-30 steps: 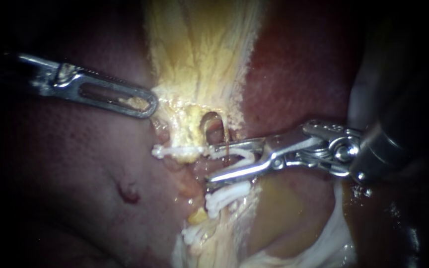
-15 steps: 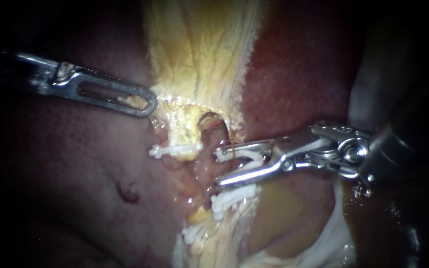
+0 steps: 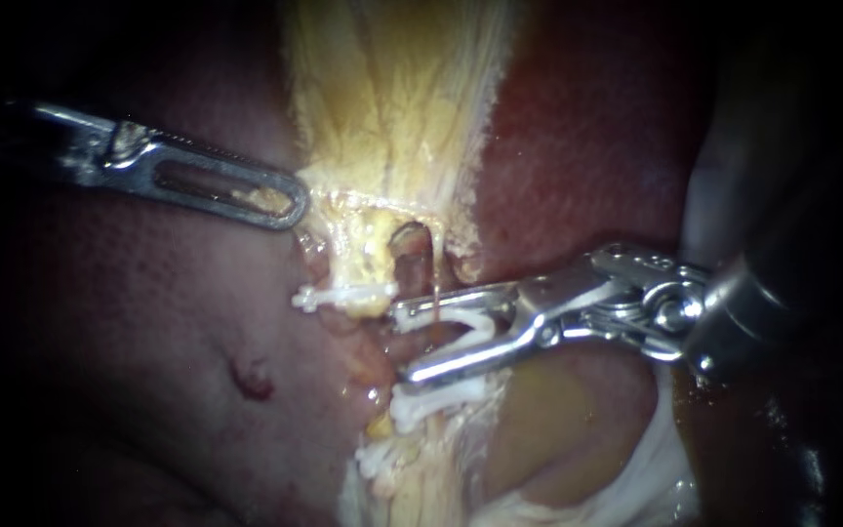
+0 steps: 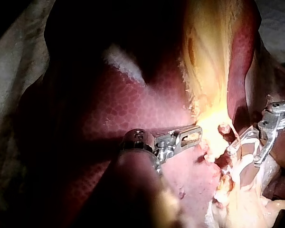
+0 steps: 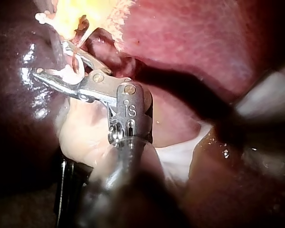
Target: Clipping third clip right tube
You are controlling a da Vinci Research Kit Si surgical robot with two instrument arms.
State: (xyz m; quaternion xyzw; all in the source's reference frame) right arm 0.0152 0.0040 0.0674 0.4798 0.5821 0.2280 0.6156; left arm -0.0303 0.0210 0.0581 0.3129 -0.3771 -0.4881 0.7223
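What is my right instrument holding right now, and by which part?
An open white clip, gripped by its two legs, one along each jaw of the right instrument.

Right tool (image 3: 400,342) shaft blurred, left tool (image 3: 293,206) shaft shadowed

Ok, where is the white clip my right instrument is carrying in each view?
Endoscope view: white clip near the centre, held in the tip of the right instrument.
Left wrist view: white clip in the right instrument's tip, beside the yellow tissue.
Right wrist view: white clip in its own instrument's tip.
Shared landmark: the thin strand draped across that tip.
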